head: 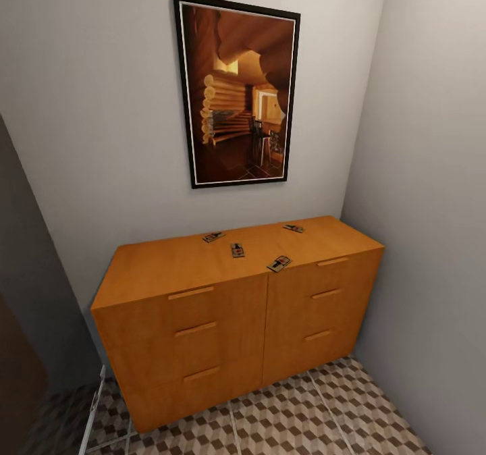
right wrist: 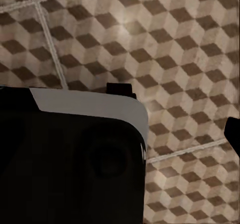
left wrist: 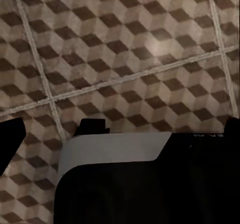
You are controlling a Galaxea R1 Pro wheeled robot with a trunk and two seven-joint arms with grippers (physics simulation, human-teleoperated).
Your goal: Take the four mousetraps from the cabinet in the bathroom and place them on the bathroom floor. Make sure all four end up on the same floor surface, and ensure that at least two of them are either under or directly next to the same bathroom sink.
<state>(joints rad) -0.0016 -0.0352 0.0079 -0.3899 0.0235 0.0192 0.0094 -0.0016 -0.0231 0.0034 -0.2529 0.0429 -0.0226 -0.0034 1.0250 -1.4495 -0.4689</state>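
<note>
Four mousetraps point(head: 237, 250) lie on the cabinet point(head: 202, 320) top, centre to right, so the right arm looks nearer. Both wrist cameras face the bathroom floor point(left wrist: 125, 49); gripper opening can't tell.

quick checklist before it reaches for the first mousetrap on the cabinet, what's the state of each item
1. All four mousetraps located: ok. They lie on the cabinet top: front trap, middle trap, left trap, rear trap.
2. Traps apart enough to pick singly: ok, none touch.
3. Drawers shut: ok, all fronts look flush.
4. Grippers empty: ok, nothing held; the wrist views look down at the bathroom floor and the robot's base.
5. Arms raised toward the top: not ok, both cameras face the floor.
6. Sink located: cannot tell.
</note>
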